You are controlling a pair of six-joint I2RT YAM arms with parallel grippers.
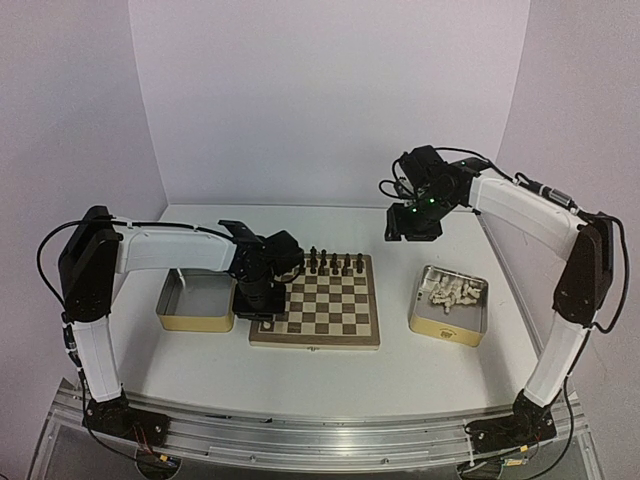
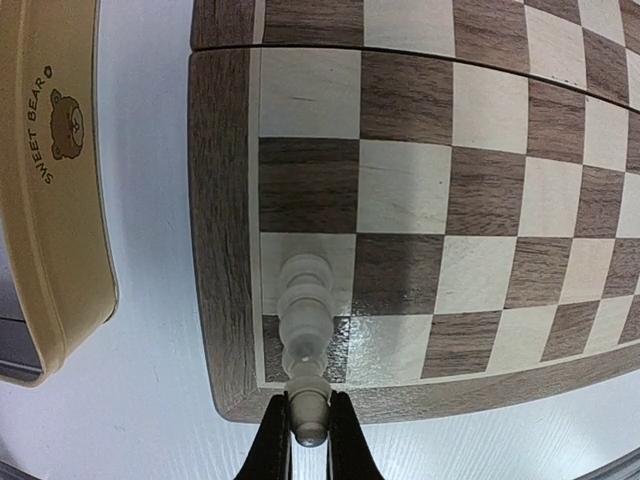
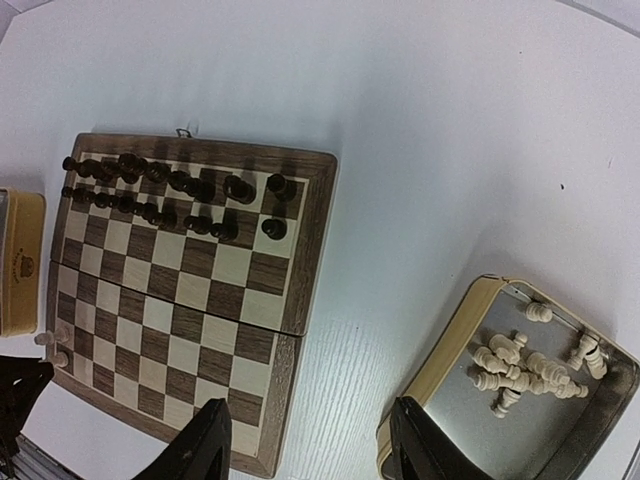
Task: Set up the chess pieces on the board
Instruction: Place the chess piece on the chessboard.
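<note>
My left gripper [image 2: 310, 430] is shut on the top of a cream-white chess piece [image 2: 303, 320], which hangs upright over the near left corner squares of the board [image 2: 220, 200]. I cannot tell whether its base touches the wood. From above, the left gripper [image 1: 258, 298] hides all but a bit of the piece. Several more white chess pieces [image 3: 520, 372] lie jumbled in the right tin [image 1: 447, 325]. My right gripper [image 3: 315, 445] is open and holds nothing, raised high over the table between the board [image 3: 180, 300] and that tin [image 3: 440, 400].
Dark chess figures [image 1: 335, 262] fill the board's two far rows [image 3: 170, 195]. A yellow-sided tin [image 1: 195, 318] marked SWEET BEAR [image 2: 60, 200] stands just left of the board. The right gripper [image 1: 412, 225] hangs well forward of the back wall.
</note>
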